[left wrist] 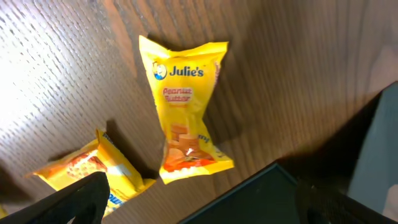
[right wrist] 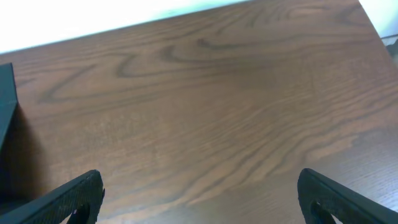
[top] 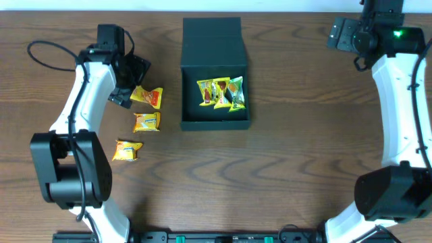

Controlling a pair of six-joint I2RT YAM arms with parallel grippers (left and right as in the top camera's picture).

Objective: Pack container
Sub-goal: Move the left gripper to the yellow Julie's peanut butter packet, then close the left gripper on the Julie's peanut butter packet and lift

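The dark teal container [top: 214, 47] stands open at the table's middle, lid flap folded back, with three snack packets [top: 221, 93] inside. Three yellow packets lie on the table to its left: one upper [top: 148, 97], one middle [top: 146, 122], one lower [top: 126, 150]. My left gripper [top: 135, 82] is open and empty, hovering just left of the upper packet. In the left wrist view this packet [left wrist: 185, 112] lies ahead of the jaws [left wrist: 199, 214], the middle packet [left wrist: 93, 171] at lower left, the container's wall [left wrist: 261, 199] at lower right. My right gripper [top: 341, 34] is open and empty at the far right.
The right wrist view shows bare wood table between the open jaws [right wrist: 205, 205] and a corner of the container [right wrist: 5, 99] at the left edge. The table's far edge runs along the top of that view.
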